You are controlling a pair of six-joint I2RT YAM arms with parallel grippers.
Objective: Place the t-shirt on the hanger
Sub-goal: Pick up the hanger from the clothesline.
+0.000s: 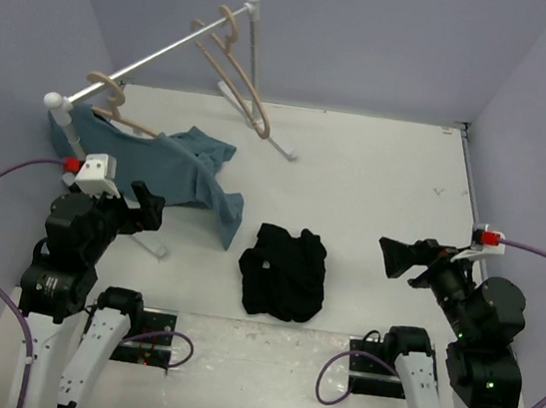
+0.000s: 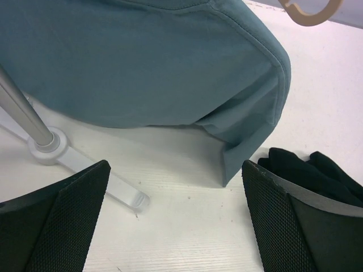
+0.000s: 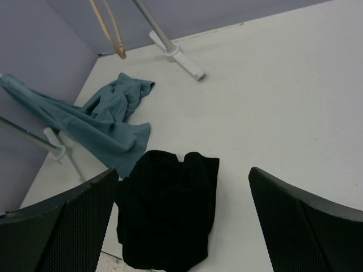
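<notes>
T-shirt: a crumpled black heap on the table, near-centre, between the two arms and touching neither.
T-shirt axis: slightly longer near-to-far than left-to-right. Neck, hem and sleeves are folded in, so I cannot tell which way it points.
Left gripper: fingers wide apart, holding nothing. The t-shirt lies to its right and shows only at the right edge of the wrist view, beside the teal shirt.
Right gripper: fingers wide apart, holding nothing. The t-shirt lies to its left, and its wrist view frames the heap squarely between the fingers.
Nearer arm: the right, by my reading, with a shorter gap and a clear line in.
Hanger: hooked on the rack at its far end, bare.
Hanger axis: slants from far-left to near-right, across the rail.
Hanger from t-shirt: far and slightly left, well apart.
</notes>
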